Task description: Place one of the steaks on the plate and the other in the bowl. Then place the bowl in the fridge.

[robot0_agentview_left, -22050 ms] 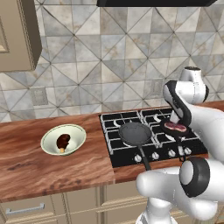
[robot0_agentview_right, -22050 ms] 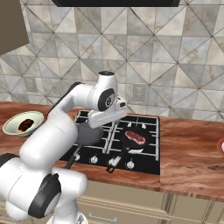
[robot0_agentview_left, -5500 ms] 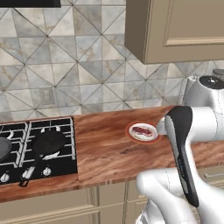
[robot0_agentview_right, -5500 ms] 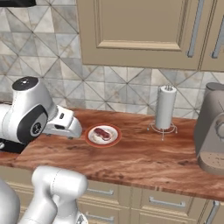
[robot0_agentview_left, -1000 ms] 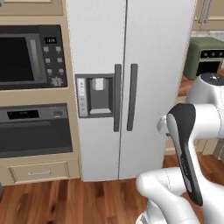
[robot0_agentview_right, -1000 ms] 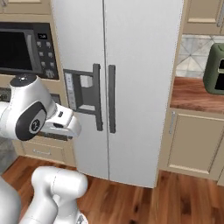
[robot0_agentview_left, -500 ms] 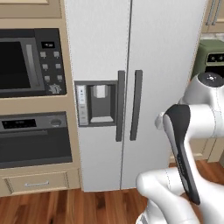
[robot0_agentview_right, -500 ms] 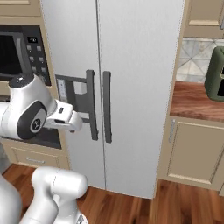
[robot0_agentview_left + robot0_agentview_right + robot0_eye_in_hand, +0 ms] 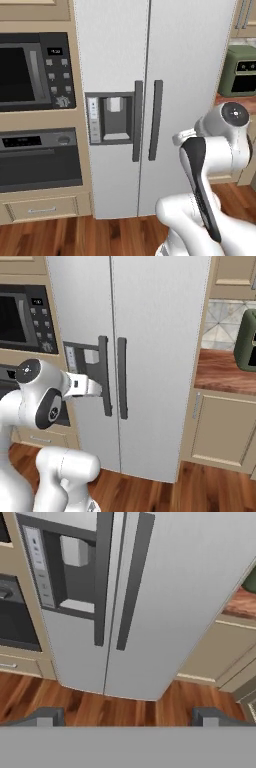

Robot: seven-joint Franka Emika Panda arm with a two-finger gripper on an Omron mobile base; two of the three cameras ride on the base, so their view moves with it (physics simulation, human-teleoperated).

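Note:
The fridge (image 9: 192, 95) stands straight ahead, tall and white-grey, with both doors shut. Its two dark vertical handles (image 9: 147, 120) meet at the middle, and the water dispenser panel (image 9: 110, 117) is set in the left door. My gripper (image 9: 127, 717) is open and holds nothing, its fingertips (image 9: 46, 716) wide apart, aimed at the fridge (image 9: 185, 597) and the floor before it. In the right base view the gripper (image 9: 98, 390) hangs just in front of the left handle (image 9: 105, 376) of the fridge (image 9: 160, 346). The steaks, the plate and the bowl are out of view.
Left of the fridge are a black microwave (image 9: 30, 72) and a built-in oven (image 9: 40, 157) in tan cabinetry. To the right a wooden counter (image 9: 225, 373) carries a green toaster oven (image 9: 247, 341), over a cabinet door (image 9: 222, 428). A wood floor (image 9: 115, 707) lies below.
Only the arm has moved: the fridge keeps the same size and place in the base views. Its doors stay shut and the gripper stays open.

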